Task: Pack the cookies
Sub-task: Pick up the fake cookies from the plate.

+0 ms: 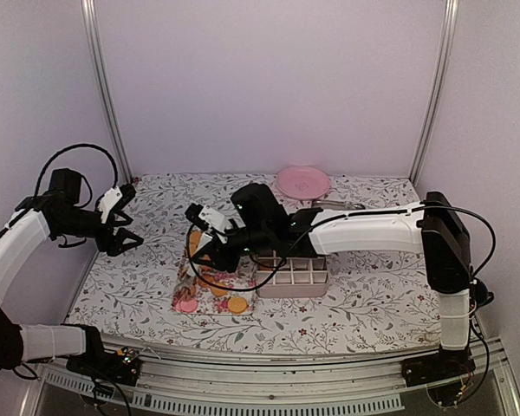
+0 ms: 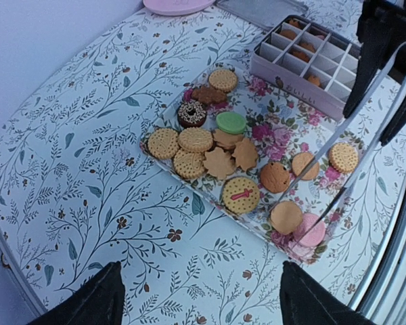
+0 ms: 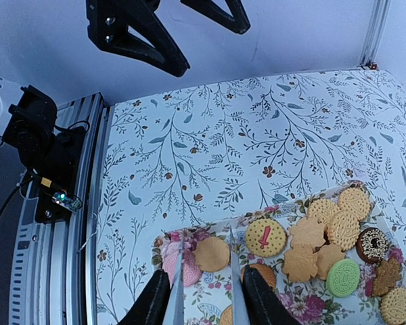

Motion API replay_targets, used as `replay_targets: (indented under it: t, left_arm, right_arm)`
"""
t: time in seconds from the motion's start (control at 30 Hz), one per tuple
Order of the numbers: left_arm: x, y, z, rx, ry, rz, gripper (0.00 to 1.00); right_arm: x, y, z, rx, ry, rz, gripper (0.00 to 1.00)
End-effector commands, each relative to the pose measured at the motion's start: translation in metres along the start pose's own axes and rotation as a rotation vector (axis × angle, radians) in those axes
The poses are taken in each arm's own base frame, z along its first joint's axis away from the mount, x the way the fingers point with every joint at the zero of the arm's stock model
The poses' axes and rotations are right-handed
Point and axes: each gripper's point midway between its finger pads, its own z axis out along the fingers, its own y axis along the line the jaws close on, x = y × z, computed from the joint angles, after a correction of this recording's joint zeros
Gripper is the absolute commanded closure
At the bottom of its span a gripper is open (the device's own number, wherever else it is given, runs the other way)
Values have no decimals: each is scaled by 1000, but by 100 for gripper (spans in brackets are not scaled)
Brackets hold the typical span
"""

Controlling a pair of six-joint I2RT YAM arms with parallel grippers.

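The right gripper [image 3: 206, 301] clamped thin metal tongs [image 3: 233, 271], their blades parted astride a plain round golden cookie [image 3: 211, 253] at the flowered tray's [image 2: 274, 135] near-left corner. The pink divided box [image 2: 298, 88] lay just right. The left gripper [image 1: 126, 227] hung wide open, empty, well left.

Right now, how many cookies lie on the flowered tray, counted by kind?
Dotted golden rounds: 5
Red-marked round: 1
Plain orange rounds: 3
Tan leaf shapes: 3
Dark leaf shape: 1
Chocolate ring: 1
Green round: 1
Pink round: 1
Total: 16
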Motion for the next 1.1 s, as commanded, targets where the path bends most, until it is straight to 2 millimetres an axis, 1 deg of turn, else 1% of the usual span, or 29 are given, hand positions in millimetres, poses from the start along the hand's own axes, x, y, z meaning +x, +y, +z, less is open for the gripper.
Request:
replay_targets:
  t: [0.0,0.13,0.27,0.37,0.43,0.57,0.67,0.73,0.8,0.83,0.93,1.03,1.07]
  left_arm:
    - [-3,2,-1,-7,-26,1,20]
    - [-3,2,-2,-11,-29,2,21]
    - [-4,2,-2,-13,-30,2,20]
    - [-5,3,-2,-13,-34,0,21]
    - [-5,4,-2,-15,-34,-5,20]
    - [-4,6,-1,-22,-27,-5,21]
    - [-3,7,-1,-26,-23,-6,21]
    - [-4,7,-1,-27,-24,-5,21]
    - [-5,7,-2,-28,-25,-3,21]
    - [-4,7,-2,-28,-25,-3,21]
    - [-4,7,-2,-29,-24,-5,21]
    - [-3,7,-1,-28,-24,-8,21]
    - [-4,7,-1,-28,-25,-7,21]
  right_arm:
    - [-14,0,-15,38,-18,-5,73]
    - [-20,-2,-18,51,-27,4,88]
    - [-29,-3,-24,68,-45,1,94]
    - [-42,-6,-33,94,-71,-11,97]
    - [-54,-7,-42,115,-95,-27,97]
    - [-77,-15,-69,154,-146,-45,97]
    - [-85,-25,-94,195,-168,-38,97]
    - [-82,-36,-112,235,-170,-28,97]
    - [-73,-46,-129,279,-162,-10,97]
    - [-73,-49,-142,300,-172,-4,97]
    - [-57,-61,-170,367,-165,27,97]
    - [-40,-67,-193,420,-159,53,96]
    - [-28,-68,-198,433,-145,63,95]
